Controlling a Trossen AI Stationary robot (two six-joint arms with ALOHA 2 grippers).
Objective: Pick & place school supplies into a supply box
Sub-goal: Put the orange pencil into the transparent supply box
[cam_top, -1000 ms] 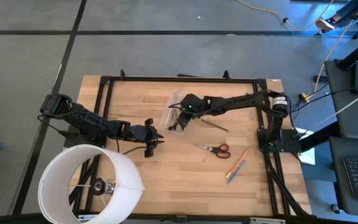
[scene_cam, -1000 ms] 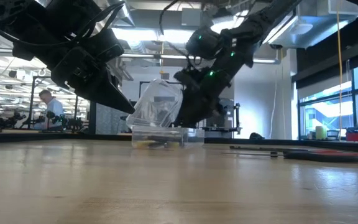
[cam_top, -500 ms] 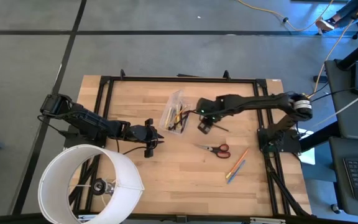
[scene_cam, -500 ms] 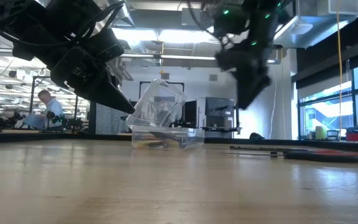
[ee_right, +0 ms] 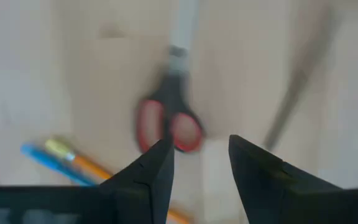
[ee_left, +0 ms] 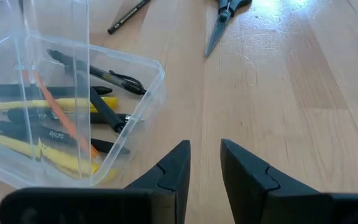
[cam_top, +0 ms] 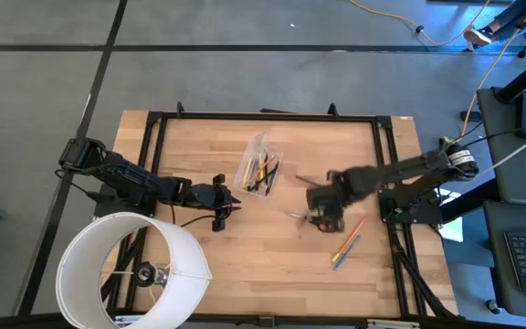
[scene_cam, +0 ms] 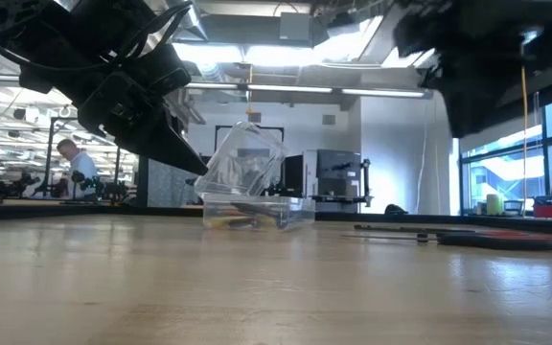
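The clear supply box [cam_top: 258, 172] rests on its base on the table, lid tilted up [scene_cam: 244, 153], with several pens and pencils inside [ee_left: 61, 124]. Red-handled scissors [ee_right: 166, 127] lie flat to its right, partly under my right gripper [cam_top: 320, 216]. That gripper hangs open above them, pointing down, with nothing between its fingers [ee_right: 197, 155]. A black pen [ee_left: 128, 15] lies to the right of the box. Orange and blue pencils [cam_top: 347, 245] lie near the right edge. My left gripper [ee_left: 205, 158] waits open beside the box's near corner, touching nothing.
A large white round cylinder [cam_top: 135, 270] stands at the near left corner, next to the left arm [cam_top: 135, 183]. A black frame [cam_top: 263, 116] runs along the table's edges. Bare wood [cam_top: 263, 265] lies between the scissors and the near edge.
My right gripper has left the supply box, swung toward the table's right and near edges, risen, and tipped to point straight down over the scissors. Its fingers keep the same gap. The box and the other supplies have stayed in place.
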